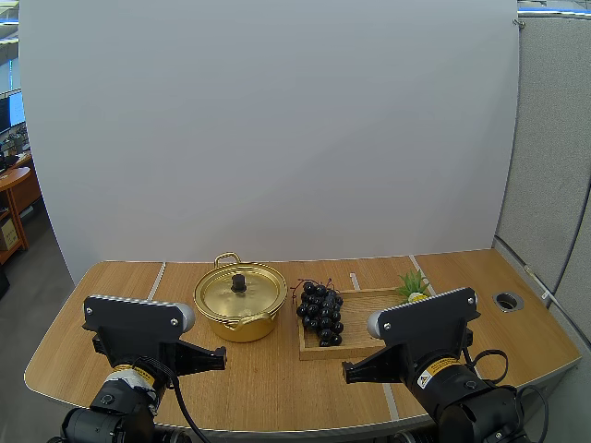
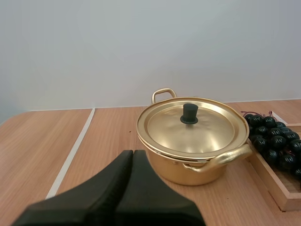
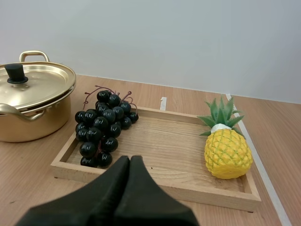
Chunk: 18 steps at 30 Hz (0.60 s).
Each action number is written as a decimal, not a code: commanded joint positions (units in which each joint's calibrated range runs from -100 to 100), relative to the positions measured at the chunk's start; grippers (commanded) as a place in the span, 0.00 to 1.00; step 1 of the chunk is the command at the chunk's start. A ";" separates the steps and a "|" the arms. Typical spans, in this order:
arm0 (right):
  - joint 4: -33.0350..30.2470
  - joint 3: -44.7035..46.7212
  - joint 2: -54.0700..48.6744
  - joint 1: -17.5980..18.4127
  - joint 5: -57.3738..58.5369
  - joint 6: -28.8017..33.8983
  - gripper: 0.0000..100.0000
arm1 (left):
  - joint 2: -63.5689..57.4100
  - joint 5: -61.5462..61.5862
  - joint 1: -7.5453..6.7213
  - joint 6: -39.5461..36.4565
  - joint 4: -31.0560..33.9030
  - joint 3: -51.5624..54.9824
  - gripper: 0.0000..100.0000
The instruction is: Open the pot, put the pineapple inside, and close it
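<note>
Left claw [image 2: 133,153], closed and empty, faces the gold pot [image 2: 188,172] with its lid [image 2: 207,129] on, and right claw [image 3: 130,159], likewise closed, faces the wooden tray [image 3: 160,146] with the pineapple [image 3: 227,153] at the end away from the grapes [image 3: 101,127], so I judge each is staged for its own share.

Bright, even, diffuse light from above; no hard shadows. Lid [image 2: 197,129] has soft sheen w/ no blown glare. Grapes [image 3: 101,125] carry small pinpoint highlights. Faint soft shadow under pot [image 1: 242,325] on surface [image 1: 277,388]. High view bows slightly at edges, esp. surface rim.
</note>
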 commanded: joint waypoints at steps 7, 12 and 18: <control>0.24 0.29 -0.39 -0.22 -0.12 0.31 0.00 | -0.21 -1.63 0.13 -0.78 0.13 0.08 0.00; 2.49 0.29 -0.39 -0.22 -0.40 0.61 0.00 | -0.21 -1.45 0.13 -0.90 0.13 0.08 0.00; 2.24 -7.55 -0.39 -0.22 4.59 0.52 0.00 | -0.21 -1.45 0.13 -0.90 0.13 -5.74 0.00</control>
